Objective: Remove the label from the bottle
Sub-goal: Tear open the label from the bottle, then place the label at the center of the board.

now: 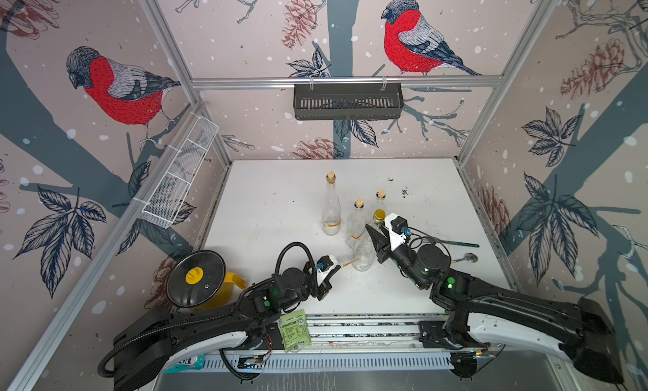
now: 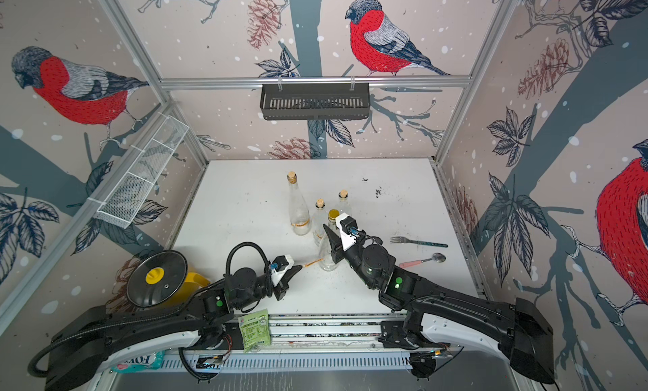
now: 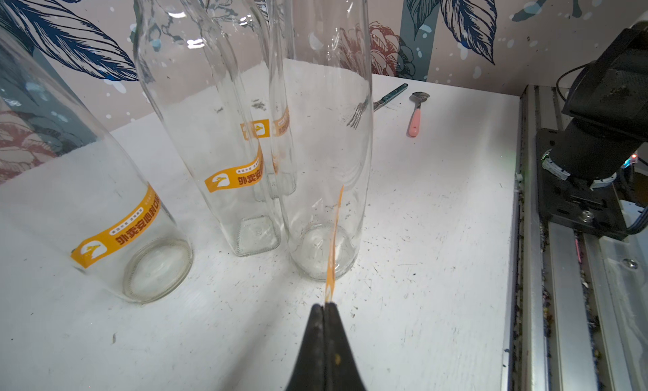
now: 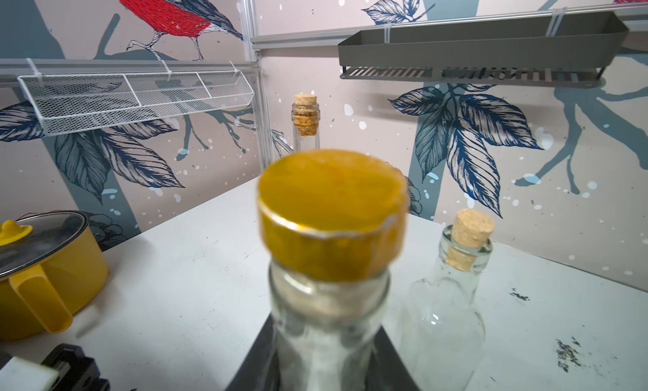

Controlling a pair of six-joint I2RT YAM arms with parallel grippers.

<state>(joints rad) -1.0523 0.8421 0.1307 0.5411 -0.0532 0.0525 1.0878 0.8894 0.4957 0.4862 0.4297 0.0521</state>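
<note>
We are seeing the left gripper (image 3: 325, 306), its jaws pressed fully together, pinching the free end of a thin orange label (image 3: 333, 238) that is stretching taut from the lower wall of the gold-capped bottle (image 3: 326, 161). The strip is edge-on, so its print cannot be read. The left arm is lying low, wrist near level, pointing at the bottle's base. The right gripper (image 1: 377, 233) is angling upward from a raised elbow and clamping the bottle's neck just under the cap. The bottle is standing upright on the white table (image 1: 280, 203). Just behind it, corked bottles (image 3: 210, 126) are wearing orange bands (image 3: 119, 228) with a white bird logo and Chinese characters, "外卖安心" among them.
</note>
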